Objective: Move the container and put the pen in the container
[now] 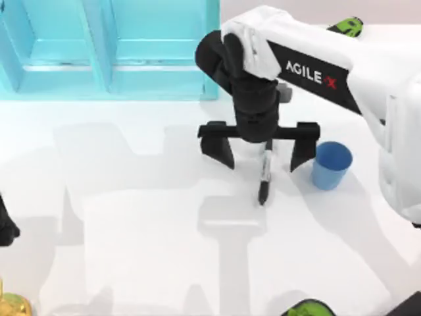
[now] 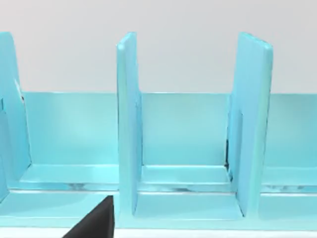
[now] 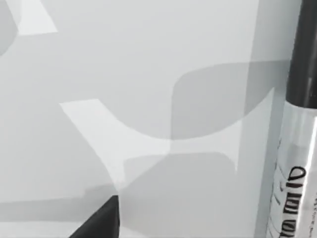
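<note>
Your right gripper (image 1: pixel 261 155) hangs wide open, fingers straddling the pen (image 1: pixel 265 176) at centre-right of the top view; nothing is gripped. The container (image 1: pixel 331 165) stands upright just right of it, apart from the pen. The pen looks light, stiff and slick, likely to roll: pinch it mid-barrel on the label band. The right wrist view shows that label (image 3: pixel 292 168) up close. The left wrist view faces the turquoise shelf (image 2: pixel 188 134). Left arm (image 1: pixel 6 227) parked at the left edge, fingers unreadable.
</note>
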Controlling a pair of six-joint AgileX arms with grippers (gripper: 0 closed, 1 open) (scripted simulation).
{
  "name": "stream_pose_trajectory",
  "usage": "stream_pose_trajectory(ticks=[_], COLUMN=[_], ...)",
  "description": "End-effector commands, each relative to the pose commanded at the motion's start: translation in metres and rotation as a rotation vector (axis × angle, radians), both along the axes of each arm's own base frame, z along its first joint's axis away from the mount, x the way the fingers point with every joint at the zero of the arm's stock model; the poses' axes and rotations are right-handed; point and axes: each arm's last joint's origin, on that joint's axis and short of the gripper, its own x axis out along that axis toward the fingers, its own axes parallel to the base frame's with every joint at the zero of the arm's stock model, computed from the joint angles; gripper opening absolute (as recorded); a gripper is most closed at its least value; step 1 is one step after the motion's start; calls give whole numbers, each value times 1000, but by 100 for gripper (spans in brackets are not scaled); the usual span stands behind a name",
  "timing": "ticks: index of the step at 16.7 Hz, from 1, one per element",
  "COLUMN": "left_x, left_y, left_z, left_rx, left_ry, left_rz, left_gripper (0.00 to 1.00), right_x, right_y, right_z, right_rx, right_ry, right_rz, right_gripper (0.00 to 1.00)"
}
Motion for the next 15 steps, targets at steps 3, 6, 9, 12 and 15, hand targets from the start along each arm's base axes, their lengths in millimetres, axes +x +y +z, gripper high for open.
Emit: stream_pose_trajectory(ticks=[3,6,9,12,15], left_x=[0,0,0,0,0], left_y=[0,0,0,0,0], left_z=[0,0,0,0,0], left_rx=[0,0,0,0,0], left_ry=[0,0,0,0,0], left_rz=[0,0,0,0,0], left_gripper=[100,100,100,100,100], right_x=[-3,-4,-4,-4,-4], right_y=[-4,-4,-4,-4,-4], right_z=[-13,-14,-14,-14,-14], right_rx=[3,4,4,4,4], right_ry=[-4,-5,-5,-5,-5], right_rz=[0,1,1,1,1], right_gripper=[100,100,92,70,47])
